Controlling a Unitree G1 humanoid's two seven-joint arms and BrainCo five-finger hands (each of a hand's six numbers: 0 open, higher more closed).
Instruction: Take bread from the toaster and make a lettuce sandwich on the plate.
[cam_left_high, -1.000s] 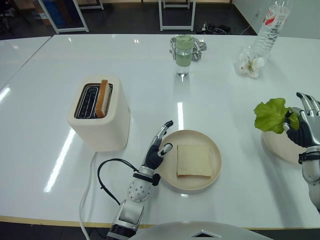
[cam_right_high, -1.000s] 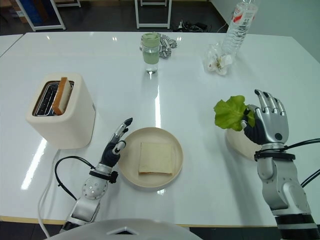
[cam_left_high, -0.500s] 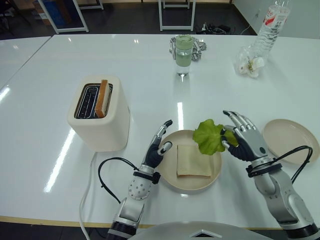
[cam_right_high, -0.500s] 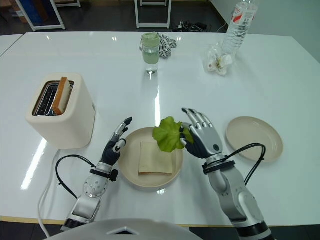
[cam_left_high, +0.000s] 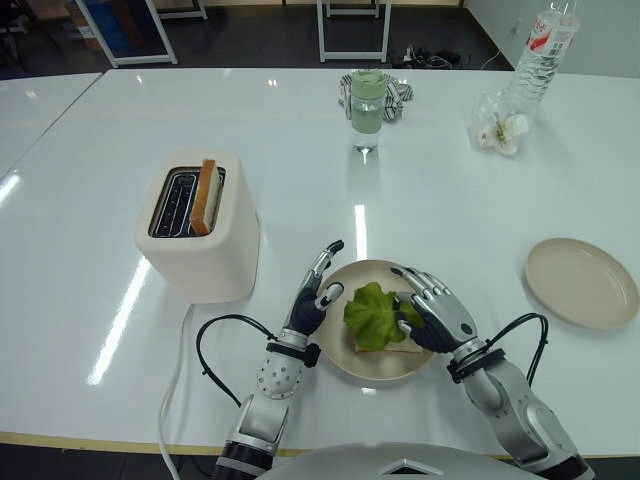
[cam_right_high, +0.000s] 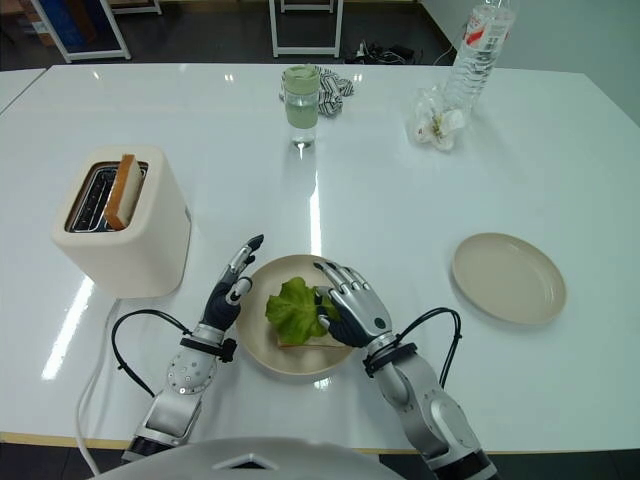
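I am holding the lettuce leaf (cam_left_high: 372, 314) in my right hand (cam_left_high: 433, 321), with my fingers curling round its right edge, directly over the plate (cam_left_high: 344, 361). The leaf is covering most of the bread slice (cam_right_high: 300, 343) lying on the plate. I cannot tell whether it is resting on the bread or hanging just above it. My left hand (cam_left_high: 311, 301) is held up beside the plate's left rim, fingers stretched out and gripping nothing. The toaster (cam_left_high: 203, 243) is standing on the worktop (cam_left_high: 300, 130) to the left of the plate, with a second slice (cam_left_high: 205, 196) sticking up from its right slot. A second plate (cam_left_high: 581, 282) is sitting well to the right of the plate. A glass jar (cam_left_high: 367, 103) is standing well beyond the plate.
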